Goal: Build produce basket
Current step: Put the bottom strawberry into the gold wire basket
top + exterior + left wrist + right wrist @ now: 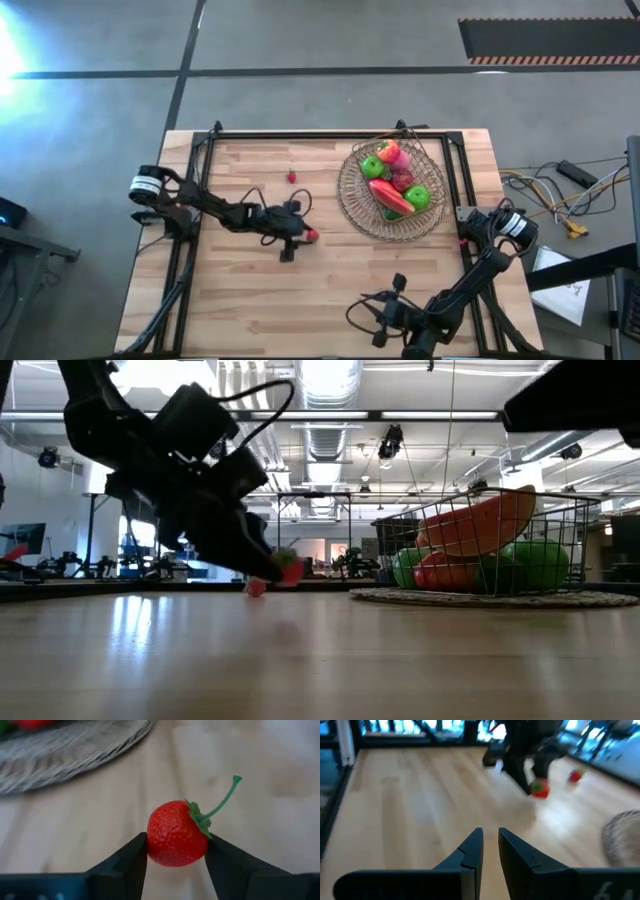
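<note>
Left gripper (176, 851), at picture centre in the high view, has its jaws closed against both sides of a strawberry (176, 833), whose green stem points to the upper right in the left wrist view. The basket (392, 190) of produce sits upper right. A second strawberry (292, 177) lies upper centre. Right gripper (490, 847) waits bottom centre, jaws nearly shut, empty.

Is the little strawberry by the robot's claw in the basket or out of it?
Out. The strawberry sits between the left gripper's fingers above the table, beside the basket.
</note>
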### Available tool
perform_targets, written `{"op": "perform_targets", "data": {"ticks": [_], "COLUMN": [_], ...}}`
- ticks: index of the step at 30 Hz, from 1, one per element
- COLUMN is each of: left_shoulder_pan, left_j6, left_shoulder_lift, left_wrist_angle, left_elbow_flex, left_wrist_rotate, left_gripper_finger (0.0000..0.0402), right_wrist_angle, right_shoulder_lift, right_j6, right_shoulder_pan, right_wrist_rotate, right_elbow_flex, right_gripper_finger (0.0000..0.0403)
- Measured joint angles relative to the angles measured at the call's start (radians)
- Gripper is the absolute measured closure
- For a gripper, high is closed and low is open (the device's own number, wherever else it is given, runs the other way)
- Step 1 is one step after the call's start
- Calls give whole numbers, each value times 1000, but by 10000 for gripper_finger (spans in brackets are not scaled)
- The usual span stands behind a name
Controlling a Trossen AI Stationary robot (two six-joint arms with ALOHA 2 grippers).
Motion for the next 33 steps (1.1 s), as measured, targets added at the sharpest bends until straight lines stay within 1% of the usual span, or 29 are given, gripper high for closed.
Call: {"op": "perform_targets", "data": {"ticks": [3,8,11,14,17,24,27,30,31,33], "left_shoulder_pan": [-38,-80,-93,-99,-105,-108,-114,-118,-119,-120], "left_j6": [-20,-90,-161,-238,-302,-380,-385,-386,-386,-388], "left_shoulder_lift": [19,55,76,97,113,155,173,180,180,180], "left_wrist_angle": [5,8,10,10,12,18,15,11,11,12], "left_elbow_flex": [49,124,160,190,215,267,284,288,288,288], "left_wrist_rotate": [48,111,155,217,278,355,367,371,373,388], "left_gripper_finger": [239,237,237,236,236,235,235,235,235,235], "right_wrist_angle": [1,1,7,21,19,22,22,31,36,56], "right_shoulder_lift": [14,53,65,65,64,63,62,62,62,62], "right_j6": [6,-14,-57,-122,-190,-341,-416,-467,-484,-514], "right_shoulder_pan": [-6,-37,-56,-67,-72,-127,-158,-180,-187,-202], "right_wrist_rotate": [-58,-65,-70,-70,-62,-55,-59,-63,-73,-133], "right_elbow_flex": [0,1,2,2,7,39,47,57,58,57], "right_gripper_finger": [351,351,341,315,279,200,180,170,170,169]}}
